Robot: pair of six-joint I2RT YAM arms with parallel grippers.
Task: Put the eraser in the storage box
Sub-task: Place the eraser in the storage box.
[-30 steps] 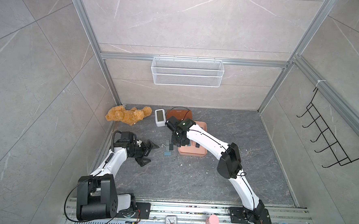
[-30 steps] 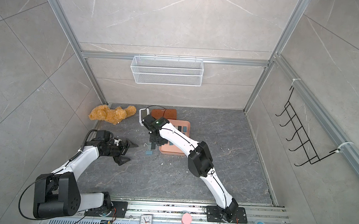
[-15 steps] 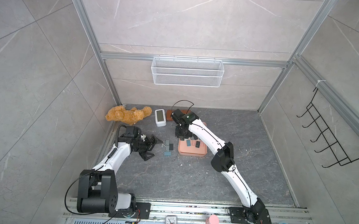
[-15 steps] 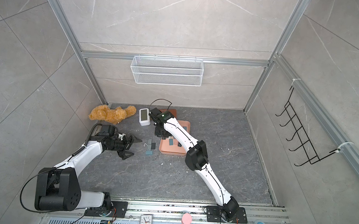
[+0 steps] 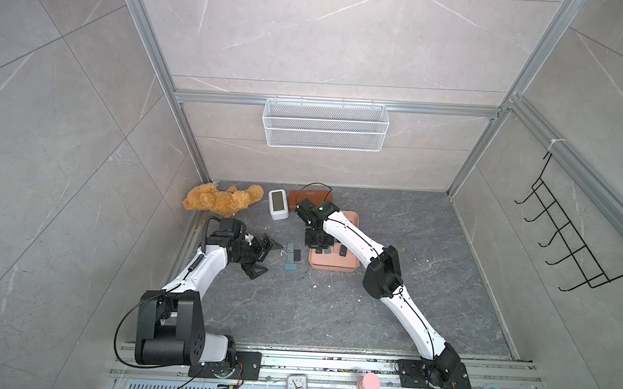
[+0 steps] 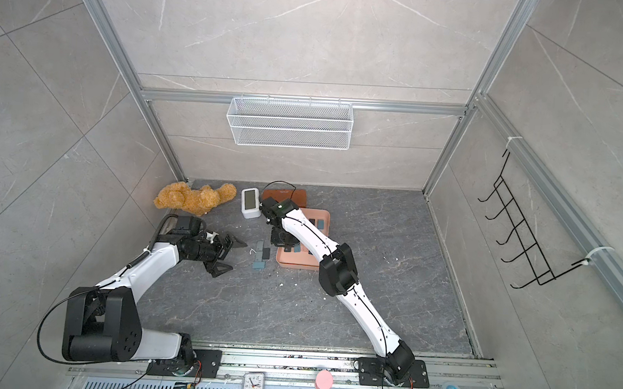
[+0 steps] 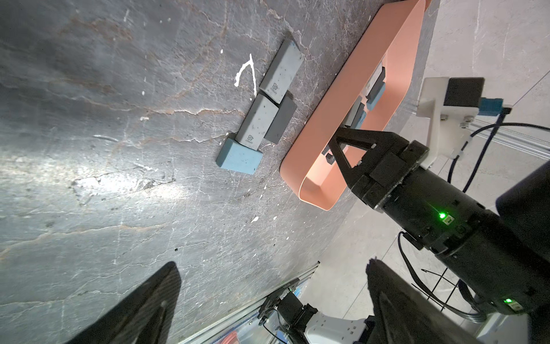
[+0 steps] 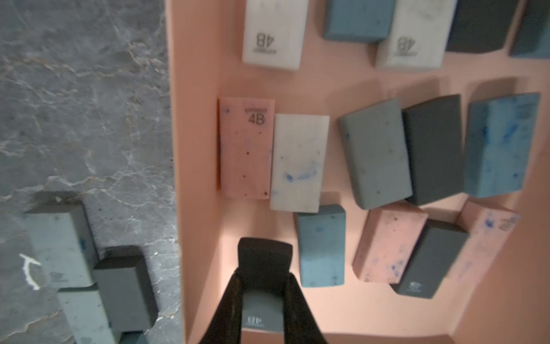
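veined stone floor (image 5: 296, 311), smooth round-cornered storage box (image 8: 196, 149), blocky eraser (image 8: 262, 265)

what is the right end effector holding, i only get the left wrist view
observer: a dark grey eraser, pinched in the right end effector above the storage box.
operator: is the spot under it free
observer: it looks bare there; a blue eraser lies just beside that spot.
operator: anything out of my sight near my own arm
observer: a teddy bear lies beyond the left end effector, not touching it.
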